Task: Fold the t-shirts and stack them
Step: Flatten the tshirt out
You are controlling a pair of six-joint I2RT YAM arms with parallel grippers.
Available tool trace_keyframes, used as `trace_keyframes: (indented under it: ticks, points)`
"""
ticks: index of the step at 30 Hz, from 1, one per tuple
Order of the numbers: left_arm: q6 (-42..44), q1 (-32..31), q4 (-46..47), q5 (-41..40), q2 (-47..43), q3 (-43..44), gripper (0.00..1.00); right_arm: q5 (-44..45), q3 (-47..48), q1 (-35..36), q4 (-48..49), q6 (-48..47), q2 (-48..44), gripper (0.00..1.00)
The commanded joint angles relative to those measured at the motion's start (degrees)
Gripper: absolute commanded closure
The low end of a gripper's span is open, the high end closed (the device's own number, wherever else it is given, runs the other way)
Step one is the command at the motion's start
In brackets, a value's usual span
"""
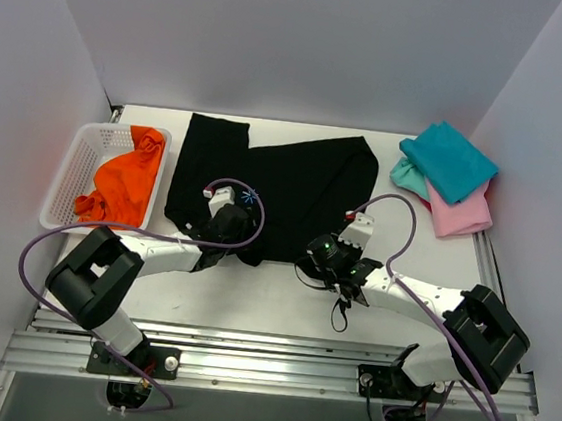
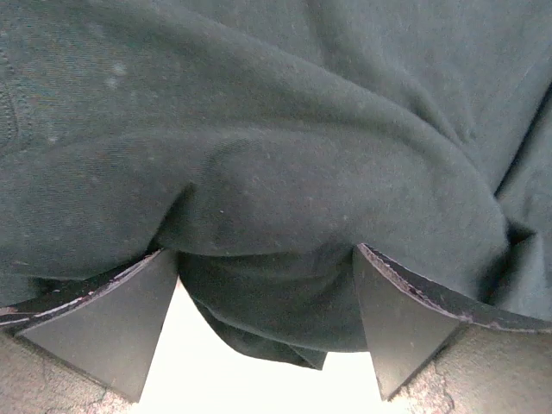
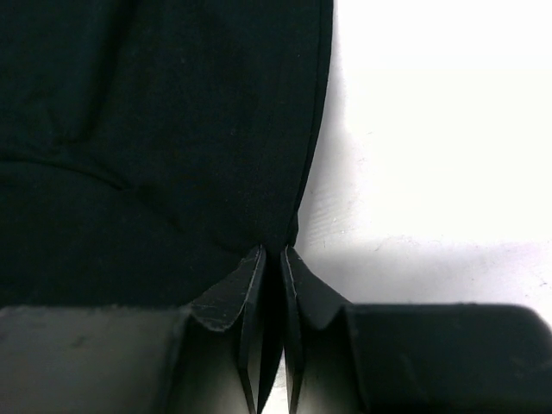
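- The white surface (image 1: 281, 301) carries everything, with bare stretches in front of the cloth and between the two arms.
- The black t-shirt (image 1: 303, 188) lies spread across the middle of the surface. It is partly folded, with one narrower panel on the left and a wider mass on the right that reaches toward the back wall. In the left wrist view its cloth (image 2: 276, 129) fills the picture in soft rolls; in the right wrist view it (image 3: 155, 129) lies flat, with its edge running down to the fingers.
- The white mesh basket (image 1: 69, 173) stands at the left edge of the surface, just beside the black t-shirt.
- The orange t-shirt (image 1: 128, 179) lies crumpled inside the basket, one part draped over its right rim.
- The teal t-shirt (image 1: 452, 160) lies folded at the far right, on top of the folded pink t-shirt (image 1: 459, 214); both are well apart from the black one.
- The left gripper (image 1: 227, 227) sits at the near left edge of the black t-shirt. Its jaws stand wide apart (image 2: 263, 254), and a loose fold of black cloth bulges between them, unsqueezed.
- The right gripper (image 1: 322, 250) is at the near right edge of the black t-shirt. Its jaws are nearly together (image 3: 274, 252), pinching the shirt's edge at their tips.
- A small light-blue starburst mark (image 1: 251, 196) shows on the black cloth, just beyond the left gripper.
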Motion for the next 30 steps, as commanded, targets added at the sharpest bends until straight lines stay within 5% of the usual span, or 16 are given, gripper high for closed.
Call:
trace_keyframes:
  ticks: [1,6,9,12,20,23,24,27,30]
  points:
    - [0.8,2.5,-6.4,4.7,3.0,-4.3,0.06,2.2,-0.2,-0.6,-1.7,0.8,-0.4,0.91]
    - [1.5,5.4,-6.8,4.2,-0.5,-6.5,0.06,1.8,1.1,-0.6,-2.1,0.3,1.8,0.84]
    - [1.7,6.0,-7.0,4.1,-2.3,-7.4,0.06,1.6,1.1,-0.6,-1.7,0.0,2.0,0.87]
    - [2.0,6.3,-7.2,3.9,-2.8,-7.7,0.07,1.3,1.0,-0.6,-1.6,-0.1,2.0,1.0]
    - [2.1,6.6,-6.3,4.8,-2.2,-7.6,0.07,0.0,0.0,-0.6,-0.7,-0.4,1.0,1.0]
    - [2.1,6.6,-6.3,4.9,-1.9,-7.7,0.07,-1.4,-0.4,0.0,0.3,0.0,1.0,0.78]
    - [2.1,6.6,-6.3,5.0,-1.7,-7.7,0.08,-1.9,-0.4,0.8,0.7,0.4,1.3,0.59]
    - [2.2,6.6,-4.1,5.5,-1.4,-7.7,0.09,-1.6,-0.2,3.0,0.4,1.7,2.6,0.44]
    - [2.3,6.6,-3.9,5.5,-1.4,-7.9,0.1,-1.1,0.0,4.1,0.0,3.1,3.6,0.42]
